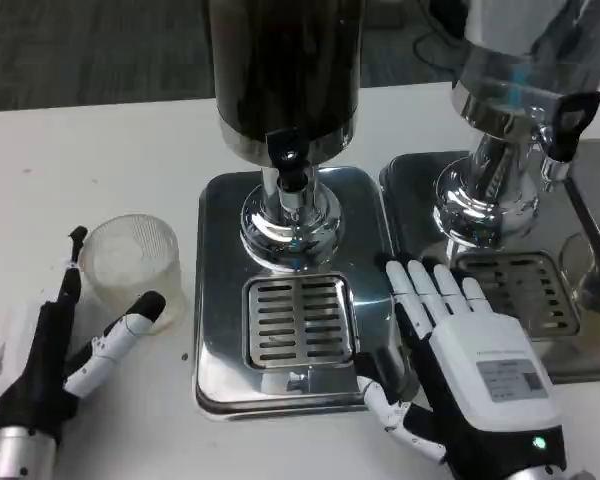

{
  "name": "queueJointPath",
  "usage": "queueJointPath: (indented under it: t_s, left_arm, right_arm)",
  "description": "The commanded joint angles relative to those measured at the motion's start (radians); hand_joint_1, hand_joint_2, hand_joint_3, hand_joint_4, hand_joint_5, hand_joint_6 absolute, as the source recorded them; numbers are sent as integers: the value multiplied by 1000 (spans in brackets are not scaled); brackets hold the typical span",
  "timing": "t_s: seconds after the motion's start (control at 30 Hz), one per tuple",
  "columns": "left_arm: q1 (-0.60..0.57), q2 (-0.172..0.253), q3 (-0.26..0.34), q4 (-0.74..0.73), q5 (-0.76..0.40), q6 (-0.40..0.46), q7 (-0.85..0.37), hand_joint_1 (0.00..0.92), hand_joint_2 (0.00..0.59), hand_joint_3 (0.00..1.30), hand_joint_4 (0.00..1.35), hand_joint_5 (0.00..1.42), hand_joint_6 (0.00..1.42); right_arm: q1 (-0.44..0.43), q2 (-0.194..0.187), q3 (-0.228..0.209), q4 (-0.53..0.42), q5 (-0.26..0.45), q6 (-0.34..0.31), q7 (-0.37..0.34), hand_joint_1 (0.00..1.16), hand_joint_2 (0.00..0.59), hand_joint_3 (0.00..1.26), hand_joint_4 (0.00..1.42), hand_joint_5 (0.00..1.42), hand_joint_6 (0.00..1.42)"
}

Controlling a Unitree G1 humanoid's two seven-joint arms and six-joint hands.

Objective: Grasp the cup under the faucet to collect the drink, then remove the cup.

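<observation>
Two hands: both are seen low in the head view, one at each side of the nearer dispenser's base.
Cup (132, 262): a clear plastic cup is stood upright on the white table (90, 150), left of the metal base and well apart from the faucet; its contents cannot be made out.
Left hand (55, 365): it is laid open beside the cup with fingers spread; one black-tipped finger (145, 305) is placed just at the cup's lower right side, another is raised at the cup's left edge. The cup is bracketed but not seen to be grasped; contact cannot be confirmed.
Right hand (460, 365): it is held flat above the right edge of the metal base, white back up, fingers extended and apart, nothing held.
Dispenser (285, 70): a dark cylindrical tank is mounted on a chrome column at the middle of the picture.
Faucet (290, 165): a black tap is fixed at the front of the tank's foot, above the grate.
Drip tray (298, 320): a slotted grate is set into the polished square base (220, 300), directly below the faucet.
Second dispenser (525, 90): a clear-tanked unit with its own black tap and grate is stood to the right, just beside the first base.
</observation>
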Motion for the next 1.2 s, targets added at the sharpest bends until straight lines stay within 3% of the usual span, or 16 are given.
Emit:
queueJointPath:
  t_s: [0.03,0.37,0.8,1.2]
  left_arm:
    - [-20,20,-19,32,15,-14,5,111,0,0,0,0,0]
    - [-88,12,-36,143,25,2,62,234,20,0,0,0,0]
    - [-158,-4,-63,255,9,-36,89,258,28,0,0,46,88]
    - [-186,13,-79,331,8,-82,113,270,35,0,0,80,103]
  right_arm:
    - [4,0,-10,-11,13,-4,0,233,432,0,0,0,0]
    - [13,5,-10,-17,13,0,3,182,394,0,0,0,0]
    - [11,11,-12,-18,26,0,12,189,392,14,0,0,0]
    - [24,32,7,-19,6,17,3,192,393,27,0,0,0]
